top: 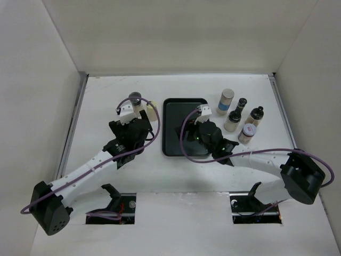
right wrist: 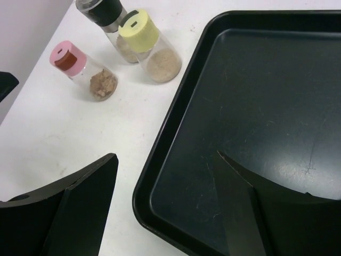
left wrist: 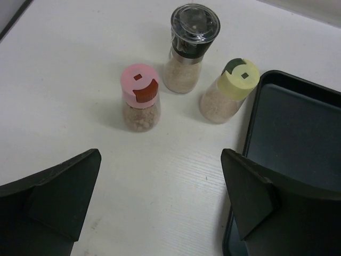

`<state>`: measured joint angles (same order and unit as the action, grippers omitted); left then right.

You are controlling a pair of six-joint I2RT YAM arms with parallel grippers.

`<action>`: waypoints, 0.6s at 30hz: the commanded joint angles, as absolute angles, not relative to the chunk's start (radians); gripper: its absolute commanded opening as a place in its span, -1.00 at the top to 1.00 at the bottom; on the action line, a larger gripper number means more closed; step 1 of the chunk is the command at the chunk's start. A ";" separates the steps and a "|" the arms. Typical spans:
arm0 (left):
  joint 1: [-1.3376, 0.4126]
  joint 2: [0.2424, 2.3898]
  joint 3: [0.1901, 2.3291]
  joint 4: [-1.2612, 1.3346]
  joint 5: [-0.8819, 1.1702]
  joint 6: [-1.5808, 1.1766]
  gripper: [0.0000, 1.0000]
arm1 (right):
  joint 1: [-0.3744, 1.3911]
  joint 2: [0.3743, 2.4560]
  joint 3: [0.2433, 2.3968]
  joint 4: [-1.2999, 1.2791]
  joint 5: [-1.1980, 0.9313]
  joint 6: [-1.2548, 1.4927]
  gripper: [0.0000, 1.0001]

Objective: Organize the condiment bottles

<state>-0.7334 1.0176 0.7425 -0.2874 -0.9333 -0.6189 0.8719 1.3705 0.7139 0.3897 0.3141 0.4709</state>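
First, overhead: flat black rectangular tray (top: pixel 173 125) at centre; tall blue-banded cylinder (top: pixel 227 101) and three small beige bottles (top: pixel 234 118) grouped at its 3 o'clock.

Left wrist: left gripper (left wrist: pixel 160 176) spread wide, empty; pink-lidded bottle (left wrist: pixel 141 104) at 12 o'clock, clear-capped grinder bottle (left wrist: pixel 186 48) beyond, yellow-lidded bottle (left wrist: pixel 229 90) at 1 o'clock beside the tray rim.

Right wrist: right gripper (right wrist: pixel 165 178) parted, empty, straddling the tray's left rim; same three bottles at 11 o'clock.
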 commanded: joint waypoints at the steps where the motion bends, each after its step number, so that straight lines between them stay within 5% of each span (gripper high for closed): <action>1: -0.710 0.997 0.787 -0.278 -0.928 -0.615 -1.00 | 0.871 1.351 0.703 0.462 0.321 0.468 -0.49; 3: -0.679 0.996 0.802 -0.279 -0.923 -0.601 -1.00 | 0.869 1.345 0.700 0.462 0.313 0.466 -0.36; 7: -0.642 1.043 0.860 -0.259 -0.928 -0.548 -1.00 | 0.864 1.338 0.693 0.462 0.307 0.469 0.40; 10: -0.610 1.103 0.917 -0.215 -0.928 -0.482 -1.00 | 0.854 1.325 0.687 0.451 0.304 0.472 0.68; 15: -0.536 1.149 0.951 -0.057 -0.878 -0.417 -1.00 | 0.837 1.307 0.667 0.462 0.304 0.477 0.69; 18: -0.475 1.186 0.974 0.003 -0.746 -0.400 -0.85 | 0.821 1.312 0.666 0.462 0.304 0.486 0.40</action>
